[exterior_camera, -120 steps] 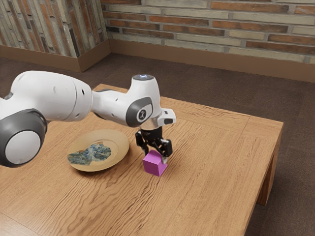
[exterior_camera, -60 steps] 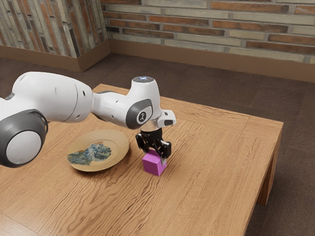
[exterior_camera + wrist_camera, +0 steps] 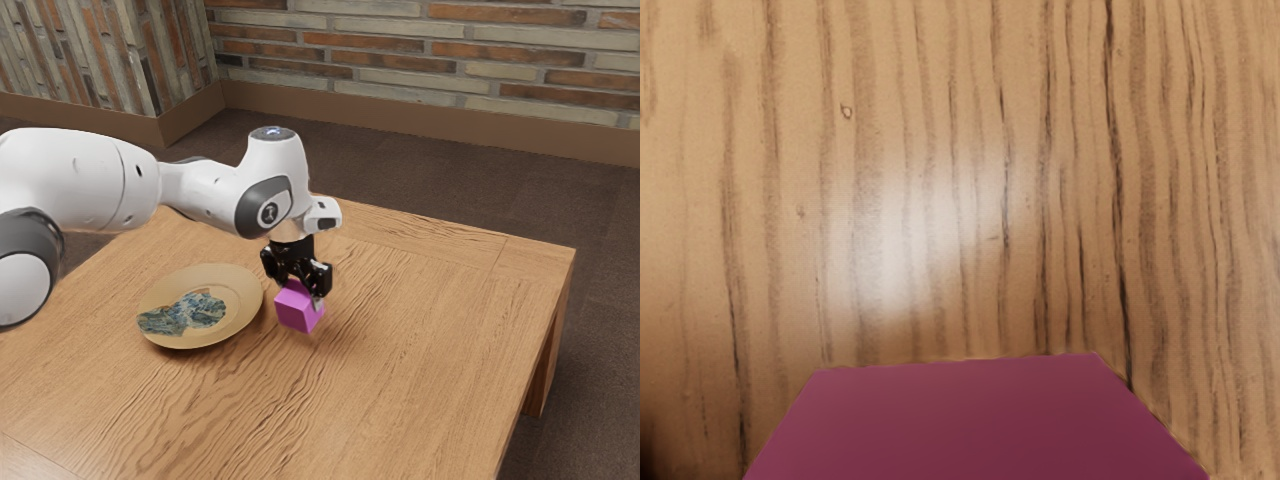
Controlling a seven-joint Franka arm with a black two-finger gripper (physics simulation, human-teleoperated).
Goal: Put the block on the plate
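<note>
Over counter (image 3: pixel 430 350), nr. plate (image 3: pixel 243 287): block (image 3: pixel 298 312), purple, qty. 1, clasped in hand (image 3: pixel 299 293). Change: lifted off counter, shifted plateward. Pickup apparently OK; o/s: carry over plate, lower, release.

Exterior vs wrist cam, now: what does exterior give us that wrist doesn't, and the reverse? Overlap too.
Exterior adds: the patterned plate, the white arm, the black gripper shut on the magenta block, the brick wall and the dark floor.
Wrist adds: a pale glare patch on the wood and a small knot in the grain.
Both: the block and the wooden table.
</note>
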